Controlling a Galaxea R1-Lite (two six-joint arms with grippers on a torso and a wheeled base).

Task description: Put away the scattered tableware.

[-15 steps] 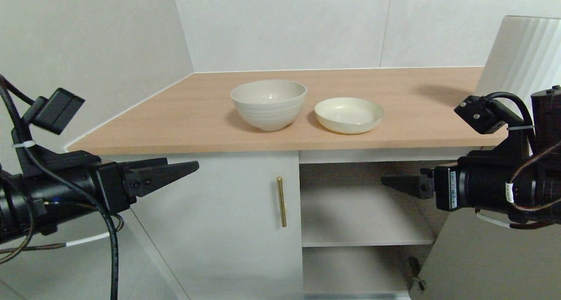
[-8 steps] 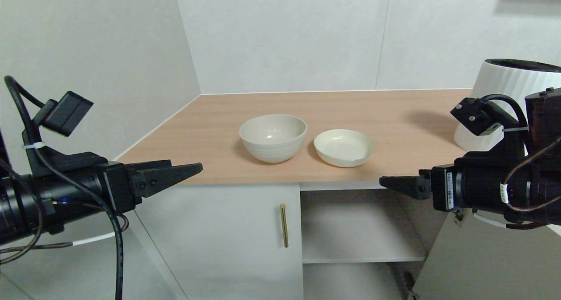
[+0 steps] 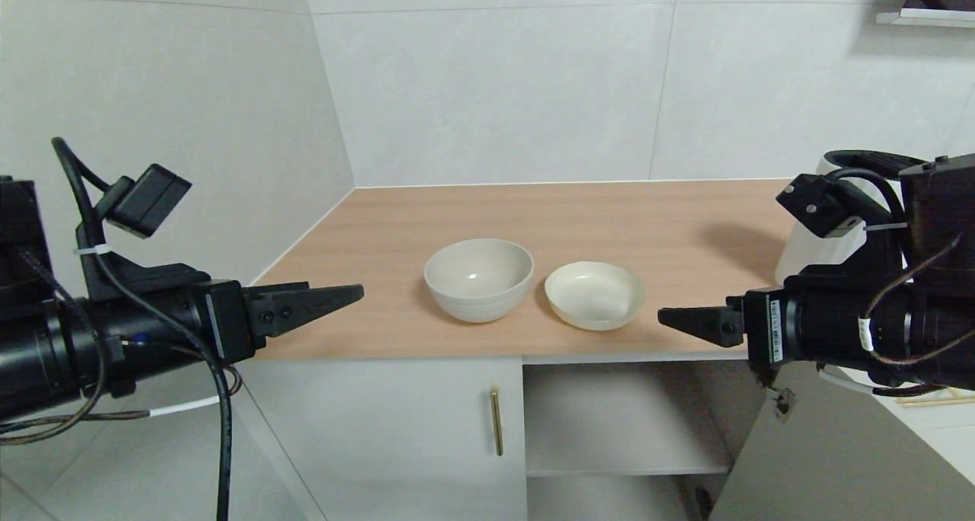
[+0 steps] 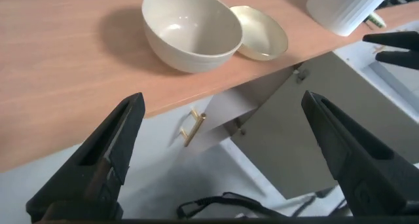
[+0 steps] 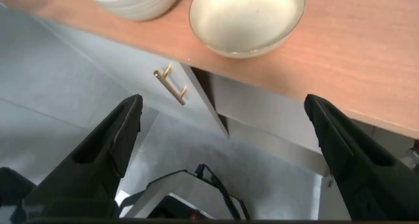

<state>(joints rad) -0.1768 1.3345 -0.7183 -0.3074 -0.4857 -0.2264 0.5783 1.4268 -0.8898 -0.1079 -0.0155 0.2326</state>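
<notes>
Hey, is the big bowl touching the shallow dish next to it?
Apart. The right wrist view shows bare countertop between the bowl and the shallow dish.

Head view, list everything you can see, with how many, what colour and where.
deep bowl: one, off-white, on the countertop near its front edge
shallow dish: one, cream, on the countertop, just right of the deep bowl
ribbed container: one, white, at the countertop's right end, partly behind the right arm
countertop: one, light wood, on top of the cabinet
closed door: one, white, below the deep bowl
handle: one, brass, upright on the closed door
open door: one, pale grey, swung out at the right
shelf: one, white, inside the open compartment
left fingers: two, black, open, left of the bowls
right fingers: two, black, open, right of the dish
</notes>
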